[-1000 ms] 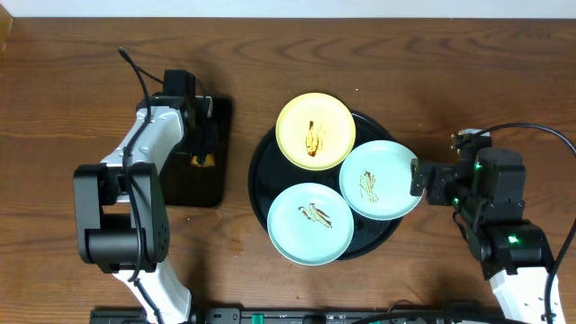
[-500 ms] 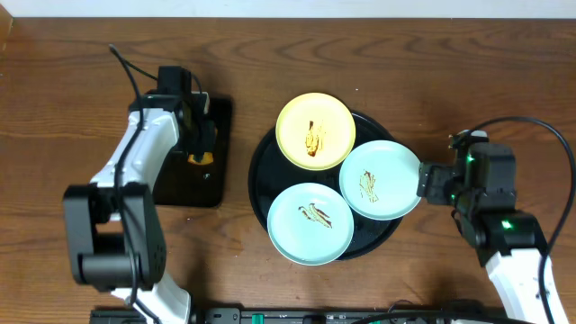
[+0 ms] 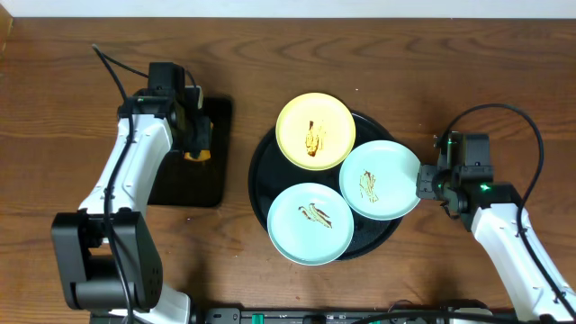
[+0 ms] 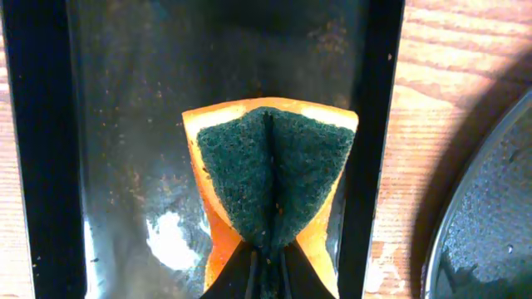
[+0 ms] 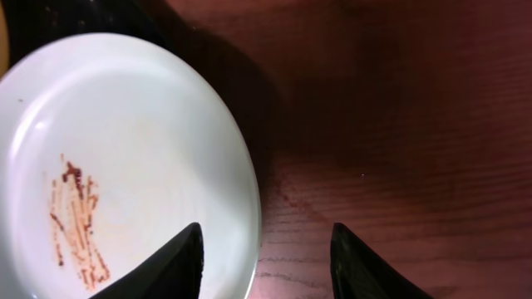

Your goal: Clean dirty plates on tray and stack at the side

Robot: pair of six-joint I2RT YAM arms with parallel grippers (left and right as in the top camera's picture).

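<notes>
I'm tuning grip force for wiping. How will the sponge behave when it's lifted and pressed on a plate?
Probably soft and floppy: the sponge is folded along its middle where the left end effector pinches it. Likely light, since its orange body looks like foam. The rough green face should drag rather than slip.

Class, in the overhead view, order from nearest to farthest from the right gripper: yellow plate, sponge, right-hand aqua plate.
1. Right-hand aqua plate, beside the right gripper.
2. Yellow plate, tray's far side.
3. Sponge, far left.
</notes>
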